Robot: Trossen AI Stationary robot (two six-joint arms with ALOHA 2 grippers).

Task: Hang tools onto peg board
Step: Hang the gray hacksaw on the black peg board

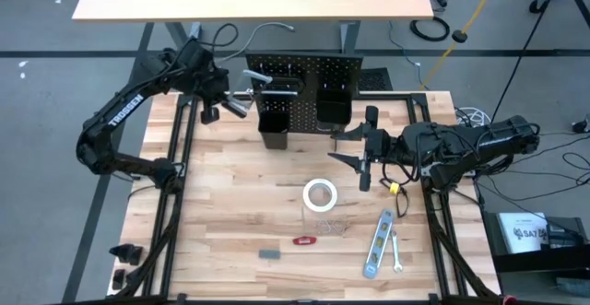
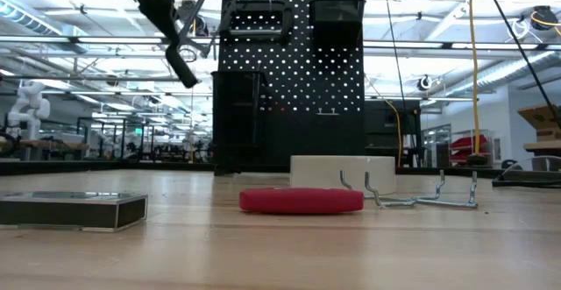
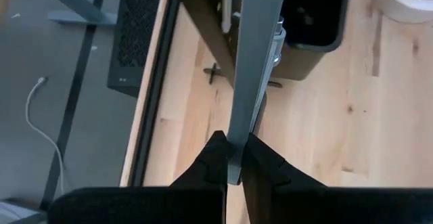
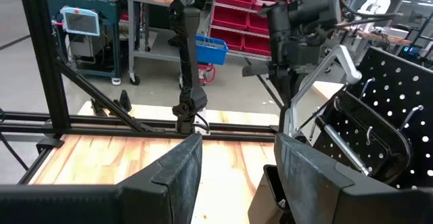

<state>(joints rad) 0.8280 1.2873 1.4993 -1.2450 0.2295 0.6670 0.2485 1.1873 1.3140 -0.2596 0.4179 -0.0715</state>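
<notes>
The black peg board [image 1: 304, 70] stands upright at the table's far side, with two black bins [image 1: 274, 125] on its front. My left gripper [image 1: 232, 105] is raised at the board's left, shut on a grey bar clamp [image 3: 254, 68] whose far end is up by the board's upper left. My right gripper [image 1: 343, 146] hovers open and level to the right of the bins, holding nothing. Lying on the table are a white tape roll [image 1: 320, 194], a red-handled tool [image 1: 304, 240], a silver level [image 1: 378, 243] and a small wrench [image 1: 396, 252]. My left gripper pinches the clamp's flat grey bar near its free end [image 3: 235, 143] between its two fingers. The fingers slant downward and lie along the bar, which runs on beyond them toward the peg board. The clamp is lifted clear of the table and the bin.
Loose wire hooks [image 1: 336, 224] lie near the tape roll, and a small dark block [image 1: 268, 252] lies toward the near edge. Black frame rails [image 1: 180, 158] run along both sides of the table. Bare wood lies between the bins and the tape roll.
</notes>
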